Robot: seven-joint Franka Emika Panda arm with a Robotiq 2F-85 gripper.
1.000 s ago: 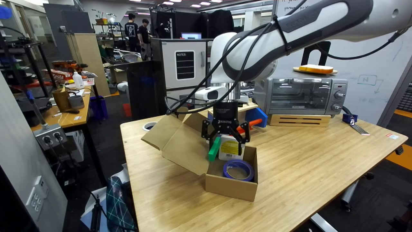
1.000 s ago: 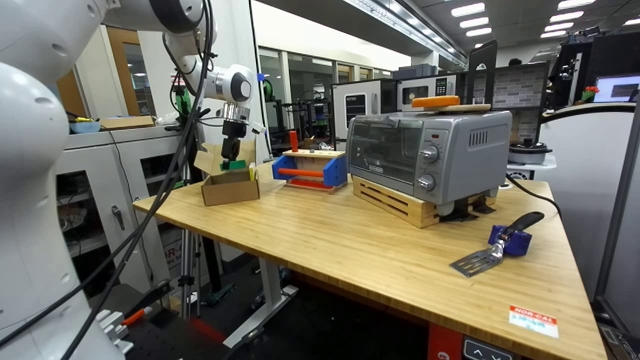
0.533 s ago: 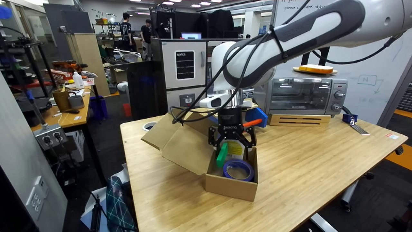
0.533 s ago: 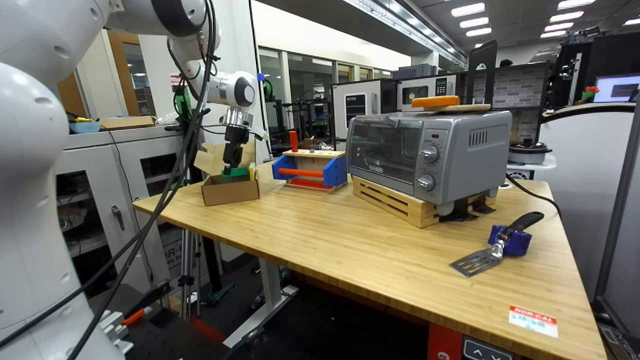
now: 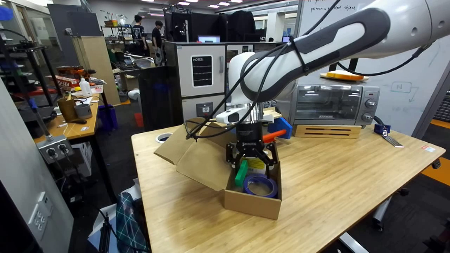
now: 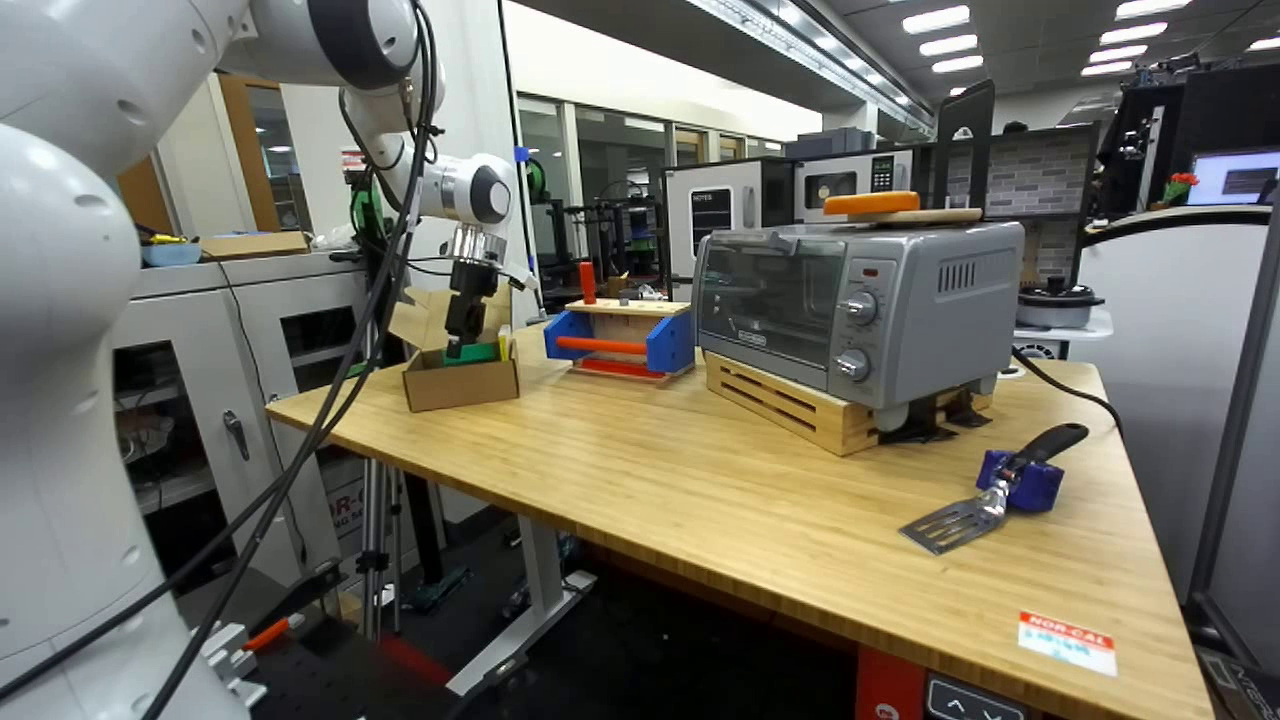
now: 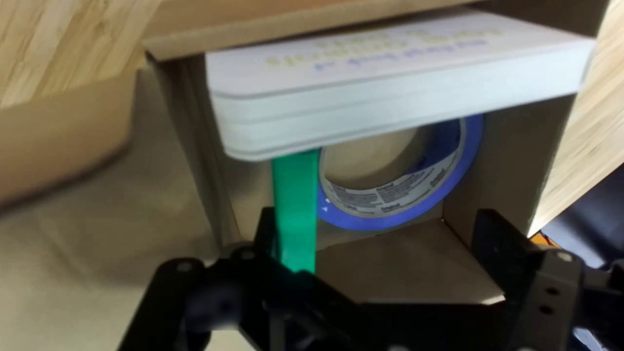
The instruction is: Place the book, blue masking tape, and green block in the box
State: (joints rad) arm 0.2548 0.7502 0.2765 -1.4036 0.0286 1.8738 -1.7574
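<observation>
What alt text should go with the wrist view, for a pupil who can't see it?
An open gripper has one finger close beside a green block in a cardboard box, seen from above. A white book on edge in the box hides the block's far end and part of a roll of blue masking tape.

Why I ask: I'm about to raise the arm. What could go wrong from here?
1. The green block appears to lie against one of the wide-open jaws, so lifting may drag it along.
2. The book stands on edge, its top above the rim of the box; a bump could topple it, perhaps onto the blue masking tape.
3. The spread jaws seem close to the box's sides, so sideways drift might shift it.
</observation>
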